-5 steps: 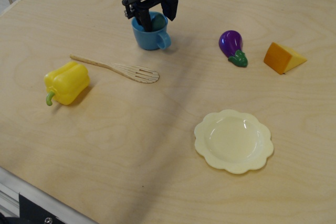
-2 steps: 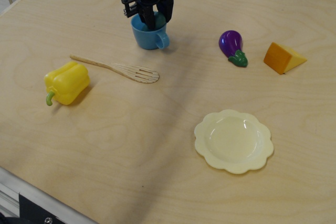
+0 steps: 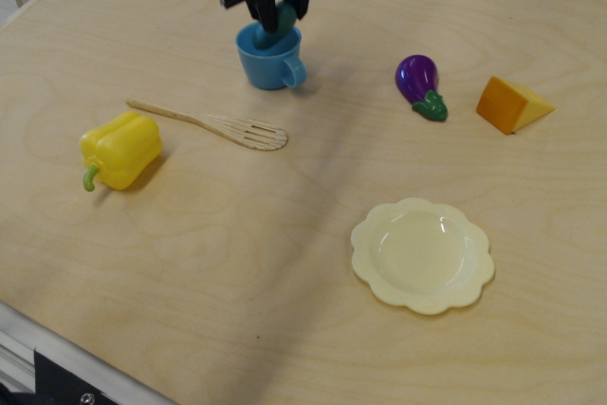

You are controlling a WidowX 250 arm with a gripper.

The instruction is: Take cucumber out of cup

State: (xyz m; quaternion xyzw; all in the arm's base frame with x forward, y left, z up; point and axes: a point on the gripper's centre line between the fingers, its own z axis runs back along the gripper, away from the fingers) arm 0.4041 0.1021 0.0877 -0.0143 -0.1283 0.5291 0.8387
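The light-blue cup (image 3: 271, 64) stands upright at the back of the table, handle to the right. The dark teal-green cucumber (image 3: 277, 27) sticks up out of its mouth, its lower end still inside the rim. My black gripper (image 3: 274, 9) hangs straight above the cup and is shut on the cucumber's upper part, which its fingers partly hide.
A wooden slotted spatula (image 3: 213, 124) and a yellow pepper (image 3: 119, 149) lie left of the cup. A purple eggplant (image 3: 419, 84) and an orange cheese wedge (image 3: 511, 104) lie to the right. A pale yellow scalloped plate (image 3: 422, 255) sits front right.
The fingers went from open around the cup's rim to shut on the cucumber. The gripper has risen, pulling the cucumber partly up out of the cup.
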